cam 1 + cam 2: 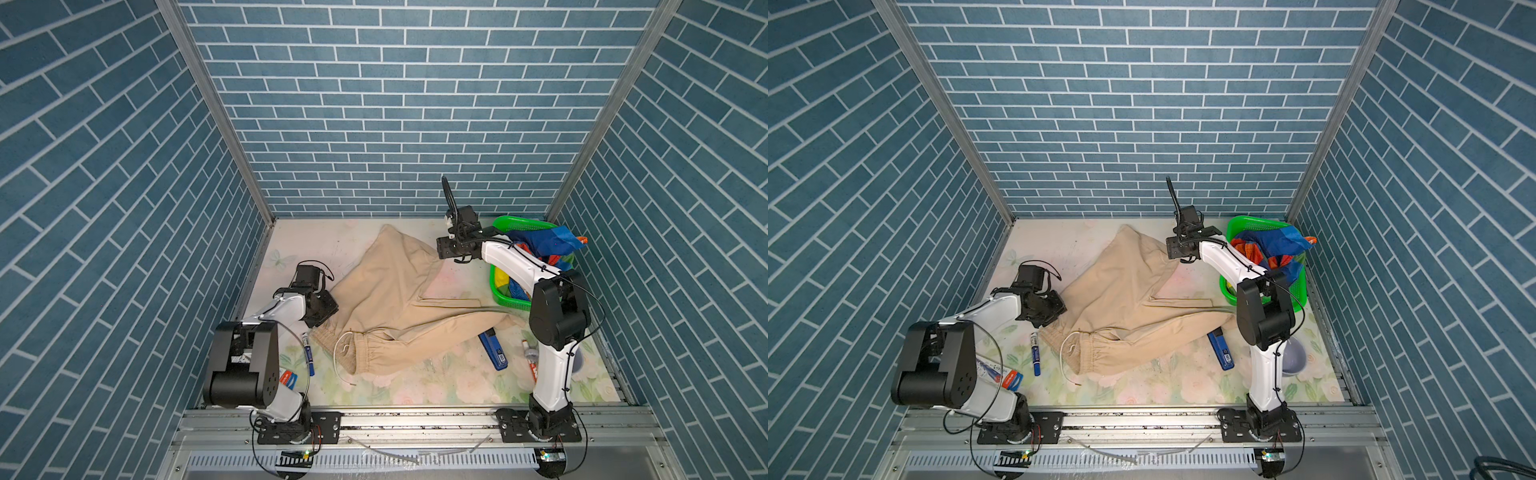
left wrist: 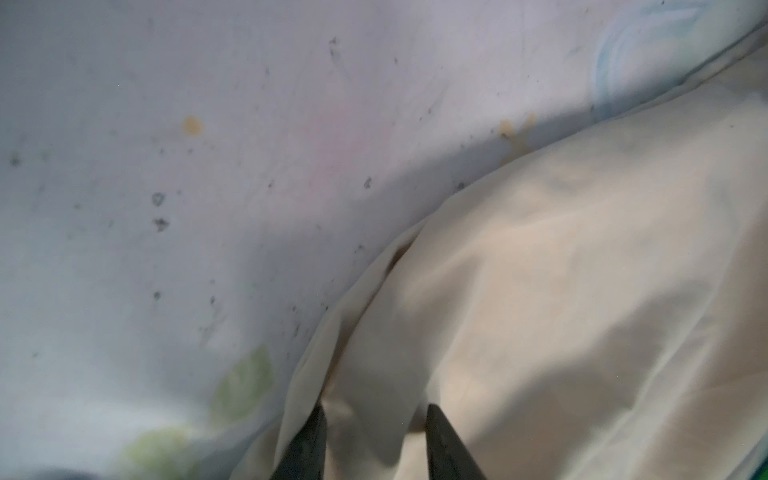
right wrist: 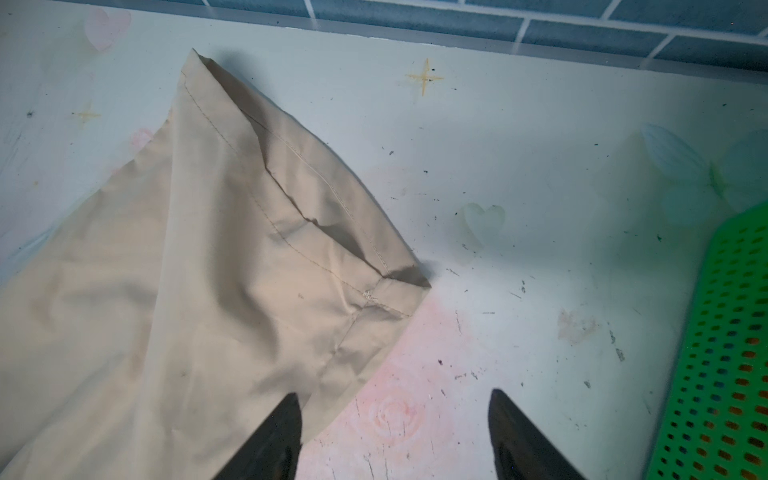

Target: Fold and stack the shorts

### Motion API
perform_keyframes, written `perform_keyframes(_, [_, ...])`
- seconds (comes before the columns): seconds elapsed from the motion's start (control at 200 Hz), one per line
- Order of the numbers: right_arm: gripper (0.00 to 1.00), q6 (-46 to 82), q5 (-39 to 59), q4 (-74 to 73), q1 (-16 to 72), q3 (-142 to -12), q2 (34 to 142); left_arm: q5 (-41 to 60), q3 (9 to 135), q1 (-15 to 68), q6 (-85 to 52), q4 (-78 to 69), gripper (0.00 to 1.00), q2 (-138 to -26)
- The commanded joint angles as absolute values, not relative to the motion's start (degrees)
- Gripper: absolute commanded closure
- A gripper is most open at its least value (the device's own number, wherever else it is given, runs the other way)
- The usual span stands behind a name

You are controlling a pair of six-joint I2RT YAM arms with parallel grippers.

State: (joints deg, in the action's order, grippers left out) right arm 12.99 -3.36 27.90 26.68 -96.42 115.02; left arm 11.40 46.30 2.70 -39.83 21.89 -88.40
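The beige shorts (image 1: 395, 299) were spread, unfolded and creased, across the middle of the floral table (image 1: 415, 386). Their elastic waistband (image 1: 365, 349) was turned toward the near edge, and the white drawstring (image 1: 338, 353) trailed off it onto the table. One leg was stretched toward the far wall and the other toward the right arm's base.

The rainbow-striped shorts (image 1: 544, 243) were heaped in the green mesh basket (image 1: 523, 222) at the far right corner, with blue cloth spilling over its rim – well apart from the beige pair in both top views.

The left gripper (image 2: 376, 415) was lowered at the left edge of the beige shorts, near the waistband. In the left wrist view its jaws were seen narrowly parted, with the cloth's edge lying between and under the fingertips (image 2: 316, 432); no closed pinch could be made out.

The right gripper (image 3: 395, 399) was held over the hem of the far leg with its jaws widely spread and nothing held. One fingertip stood over the cloth's edge and the other over bare table, with the basket just beside it.

A blue marker (image 1: 308, 353) lay near the waistband, and a blue oblong object (image 1: 493, 351) lay partly under the near leg.
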Motion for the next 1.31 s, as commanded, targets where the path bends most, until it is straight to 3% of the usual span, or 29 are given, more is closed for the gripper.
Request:
perform_keyframes(0.0, [0.29, 11.4, -2.0, 29.1, 25.5, -99.5, 117.0, 7.1, 49.7, 4.4, -36.6, 25.3, 0.64, -90.8])
perform_keyframes(0.035, [0.29, 11.6, -1.6, 29.0, 25.4, -99.8, 117.4, 6.4, 51.0, 4.8, -36.1, 26.1, 0.67, -91.8])
perform_keyframes(0.205, [0.28, 11.9, 0.8, 30.3, 24.9, -102.2, 120.4, 4.2, 56.9, 5.1, -33.6, 30.4, 1.0, -97.5])
perform_keyframes(0.405, [0.3, 11.9, 4.7, 33.4, 24.8, -107.3, 125.2, 2.4, 59.8, 5.2, -33.6, 30.2, 1.0, -101.3])
perform_keyframes(0.575, [0.48, 11.6, 7.2, 37.7, 24.5, -115.2, 133.1, 0.3, 65.3, 5.2, -33.6, 30.9, 1.0, -104.0])
perform_keyframes(0.745, [0.48, 13.1, 7.8, 38.3, 23.3, -118.4, 135.5, -1.7, 76.1, 5.2, -32.2, 32.0, 1.0, -109.7])
perform_keyframes(1.25, [0.48, 15.6, 3.2, 38.0, 20.2, -118.2, 134.9, -6.7, 143.4, 5.2, -21.4, 55.3, 1.0, -145.2])
perform_keyframes(1.3, [0.49, 15.9, 4.0, 37.9, 19.8, -118.1, 135.1, -6.1, 147.0, 5.3, -21.2, 57.2, 0.91, -146.6])
